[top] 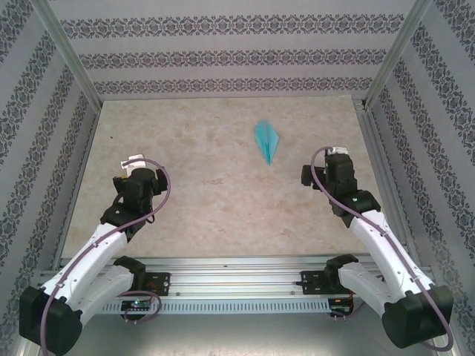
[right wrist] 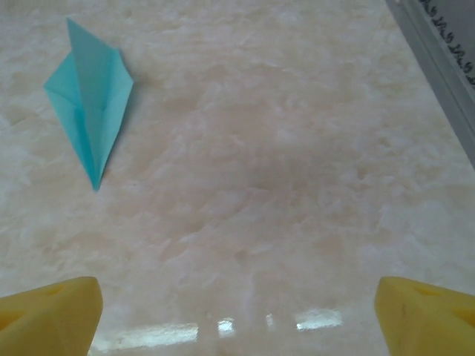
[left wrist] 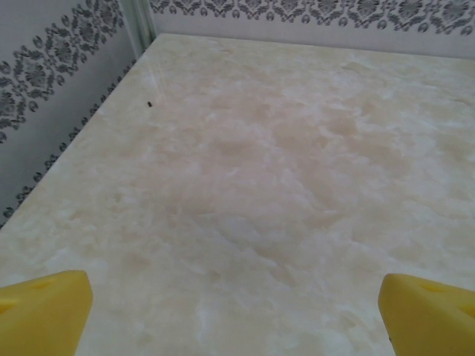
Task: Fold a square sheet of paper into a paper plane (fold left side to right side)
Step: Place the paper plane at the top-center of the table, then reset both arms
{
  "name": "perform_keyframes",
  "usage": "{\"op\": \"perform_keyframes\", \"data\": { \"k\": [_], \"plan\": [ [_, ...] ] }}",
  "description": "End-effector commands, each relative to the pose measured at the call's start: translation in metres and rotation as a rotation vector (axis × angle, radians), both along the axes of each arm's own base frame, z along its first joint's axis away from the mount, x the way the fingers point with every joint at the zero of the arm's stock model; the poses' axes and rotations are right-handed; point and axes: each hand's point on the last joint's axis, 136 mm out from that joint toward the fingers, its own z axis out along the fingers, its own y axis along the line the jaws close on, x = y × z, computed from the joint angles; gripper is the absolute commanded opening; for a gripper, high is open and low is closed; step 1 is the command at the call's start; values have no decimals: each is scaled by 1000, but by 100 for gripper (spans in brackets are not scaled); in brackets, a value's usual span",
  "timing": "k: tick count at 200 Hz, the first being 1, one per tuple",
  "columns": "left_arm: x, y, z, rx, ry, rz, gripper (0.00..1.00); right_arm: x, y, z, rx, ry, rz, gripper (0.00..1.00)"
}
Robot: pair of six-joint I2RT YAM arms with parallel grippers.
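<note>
Patterned wall (top: 44, 111) bounds the marbled counter (top: 208, 200) at frame left. The left jaws gape over bare stone, with open room mid-frame. The paper plane (top: 266, 141) lies flat at upper centre-right, well apart from the gaping right jaws beside the metal rail (top: 376, 159).

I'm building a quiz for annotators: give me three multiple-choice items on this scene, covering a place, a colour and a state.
1. Where does the paper plane lie? A on the table, nearer the right gripper; B clamped in a gripper; C hanging off its edge.
2. Its colour? A red; B light blue; C white.
3. The right gripper is: A shut on the paper plane; B shut, empty; C open, empty.
1 A: it lies on the table, right of centre. 2 B: cyan in both views. 3 C: its yellow fingertips stand wide apart, nothing between.
</note>
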Motion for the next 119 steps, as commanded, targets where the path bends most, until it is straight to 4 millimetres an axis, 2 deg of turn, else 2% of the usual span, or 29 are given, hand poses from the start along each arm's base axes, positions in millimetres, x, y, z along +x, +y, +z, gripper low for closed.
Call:
{"op": "perform_keyframes", "data": {
  "k": [1,24,43,45,50,71,87,98,119],
  "plan": [
    [12,20,15,102,-107,63,100,10,-23,12,-43,-195,-89,98],
    [27,17,2,139,-107,6,100,3,-46,-4,-86,-260,-174,98],
    [40,13,-16,141,-91,-43,100,0,-59,-10,-120,-310,-221,98],
    [42,12,-17,136,-93,-46,100,-2,-60,-19,-130,-294,-222,98],
    [45,10,-22,126,-97,-60,100,-3,-65,-26,-140,-294,-238,98],
    [56,0,-35,95,-138,-117,100,-2,-73,-43,-132,-288,-260,98],
    [64,-3,-42,92,-155,-138,100,6,-74,-53,-120,-253,-244,98],
    [68,-5,-50,93,-159,-157,100,16,-72,-52,-136,-259,-221,98],
    [79,-14,-48,112,-174,-224,100,36,-70,-51,-159,-266,-183,98]
  ]
}}
